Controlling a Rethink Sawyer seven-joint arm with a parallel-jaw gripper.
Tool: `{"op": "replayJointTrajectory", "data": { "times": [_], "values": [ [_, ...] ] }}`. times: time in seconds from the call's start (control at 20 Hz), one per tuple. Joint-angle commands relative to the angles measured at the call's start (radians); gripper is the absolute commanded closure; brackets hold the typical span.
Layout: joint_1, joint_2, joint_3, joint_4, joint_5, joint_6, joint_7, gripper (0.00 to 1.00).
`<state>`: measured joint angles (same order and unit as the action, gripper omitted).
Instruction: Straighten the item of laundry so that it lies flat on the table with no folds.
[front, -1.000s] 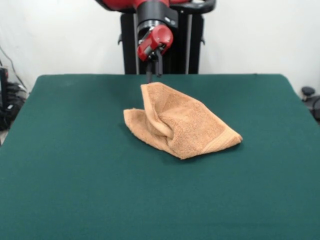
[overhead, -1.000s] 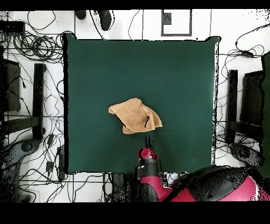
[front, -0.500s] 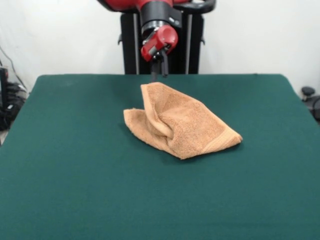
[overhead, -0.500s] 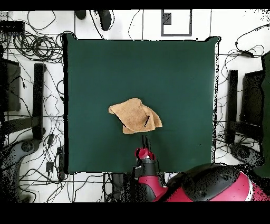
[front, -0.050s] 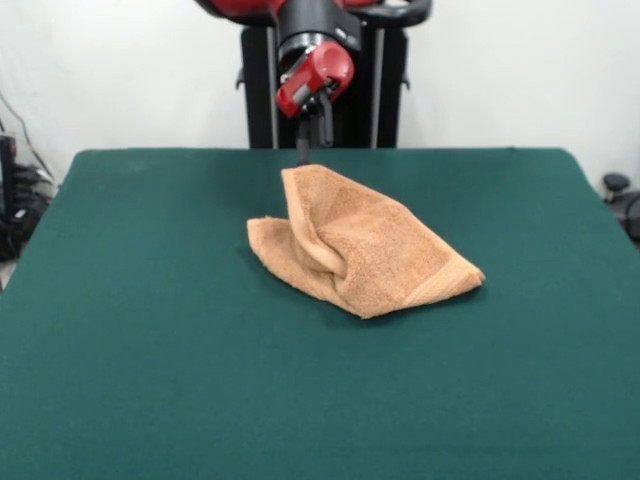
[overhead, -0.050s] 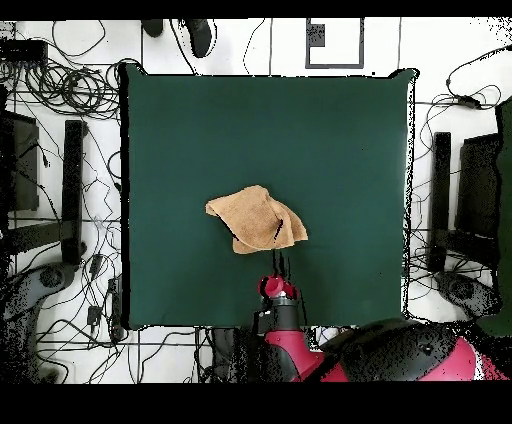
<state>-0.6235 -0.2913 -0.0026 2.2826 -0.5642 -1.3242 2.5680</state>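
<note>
The item of laundry (front, -0.050s: 365, 250) is an orange-tan towel lying crumpled near the middle of the green table (front, -0.050s: 150, 350). One part is folded over itself and a raised ridge runs through it. In the overhead view the towel (overhead, -0.050s: 258, 220) sits slightly toward the robot's side of the table (overhead, -0.050s: 330, 140). My gripper (front, -0.050s: 312, 150) hangs just above and behind the towel's far corner, clear of the cloth, with its two dark fingers apart and nothing between them. From above, the gripper (overhead, -0.050s: 282, 264) is just off the towel's edge.
Cables, stands and black equipment surround the table (overhead, -0.050s: 60, 200) on the floor. The table's far edge lies close behind the gripper in the front view.
The gripper rose slightly away from the towel's far corner, then shifted back a little to the left. The towel has not moved.
</note>
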Motion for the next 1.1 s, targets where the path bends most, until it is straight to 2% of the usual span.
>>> {"op": "replayJointTrajectory", "data": {
  "times": [0.05, 0.25, 0.75, 1.1],
  "values": [
    [0.032, 0.046, 0.061, -0.121, 0.113, -0.069, 0.104, 0.00],
    [0.027, 0.071, 0.056, -0.142, 0.133, -0.078, 0.103, 0.00],
    [0.037, 0.131, 0.080, -0.235, 0.100, -0.031, 0.102, 0.00],
    [0.040, 0.159, 0.084, -0.252, 0.088, -0.033, 0.100, 0.00]
  ]
}}
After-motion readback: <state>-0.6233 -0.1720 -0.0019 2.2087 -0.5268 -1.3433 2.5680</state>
